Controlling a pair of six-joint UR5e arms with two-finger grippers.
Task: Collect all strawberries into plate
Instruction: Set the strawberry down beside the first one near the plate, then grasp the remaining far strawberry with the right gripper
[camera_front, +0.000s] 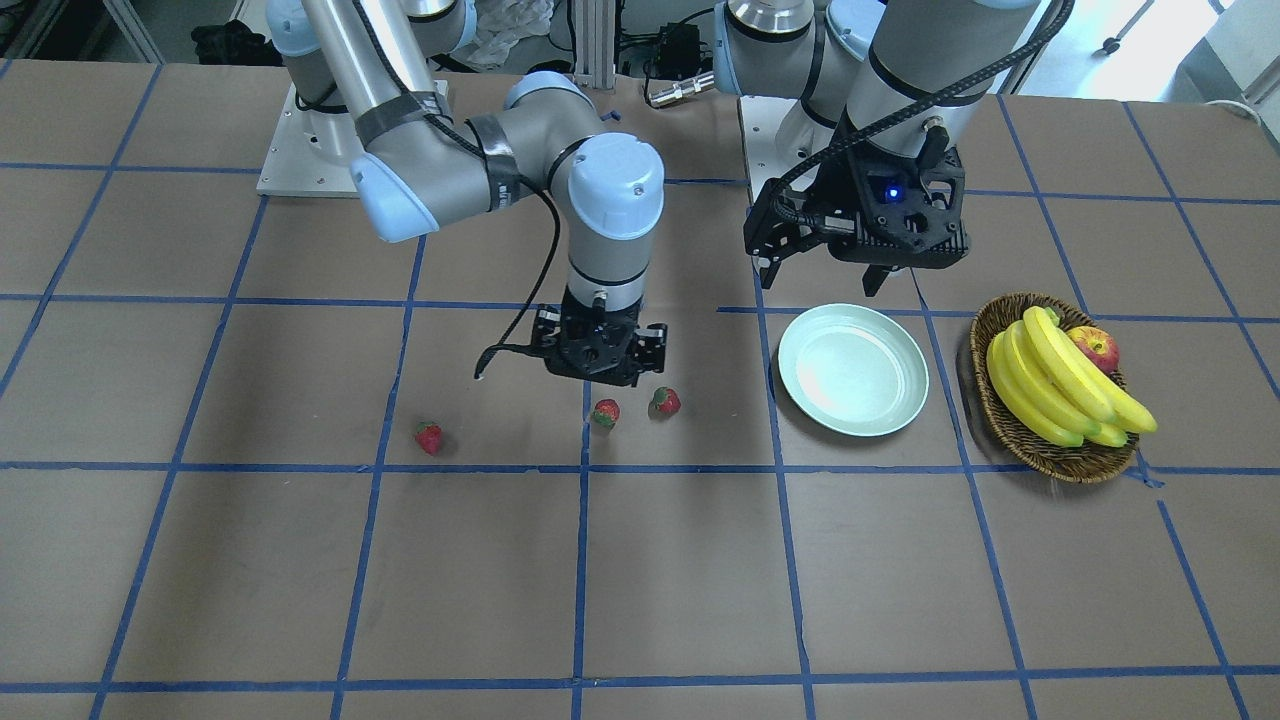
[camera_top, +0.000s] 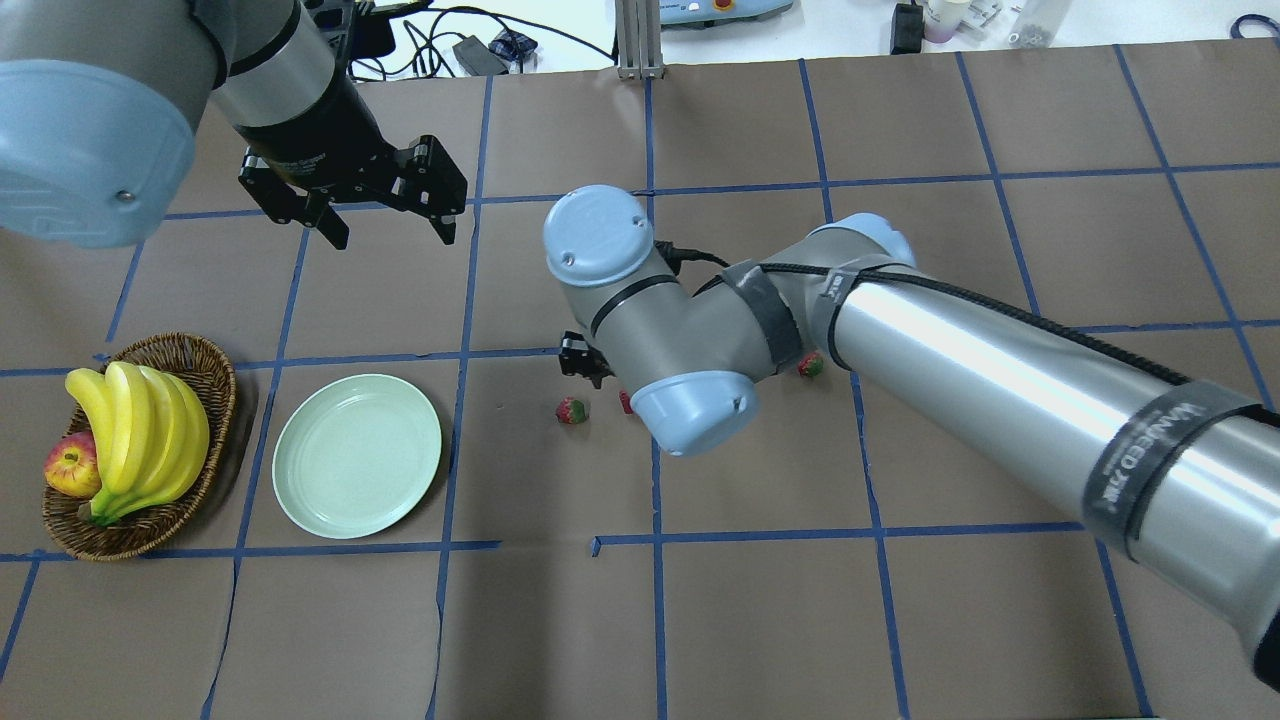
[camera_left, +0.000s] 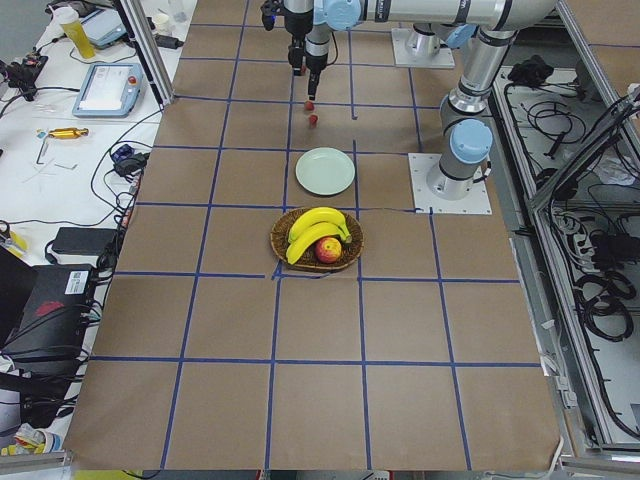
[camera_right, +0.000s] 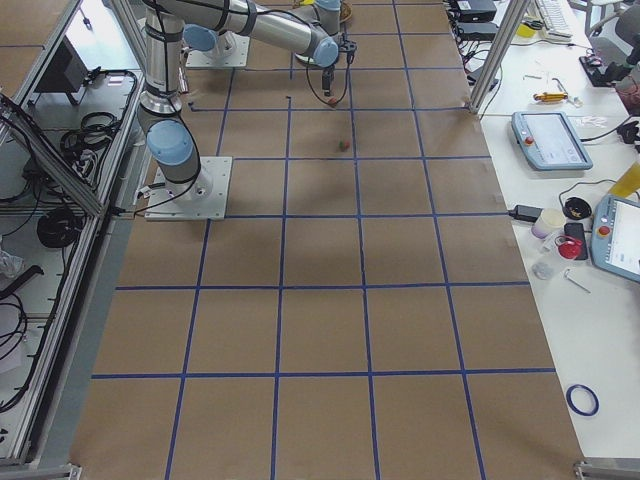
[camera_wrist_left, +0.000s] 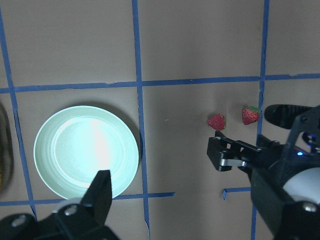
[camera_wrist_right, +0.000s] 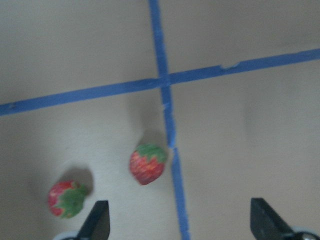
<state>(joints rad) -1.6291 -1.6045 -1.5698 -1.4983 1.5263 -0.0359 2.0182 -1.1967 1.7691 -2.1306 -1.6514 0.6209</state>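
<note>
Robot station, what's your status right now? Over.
Left end effector open, hovering near the round pale mint-green plate, which is empty. Right end effector open above two of three small red green-capped strawberries, all on table. Nothing blocking.

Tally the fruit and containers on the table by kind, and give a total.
Strawberries: 3
Plate: 1
Wicker basket: 1
Banana bunch: 1
Apple: 1
Total: 7

The left gripper (camera_top: 392, 235) hangs high, jaws spread wide, empty; the right gripper (camera_wrist_right: 180, 222) sits low, pointing down, jaws apart.
</note>
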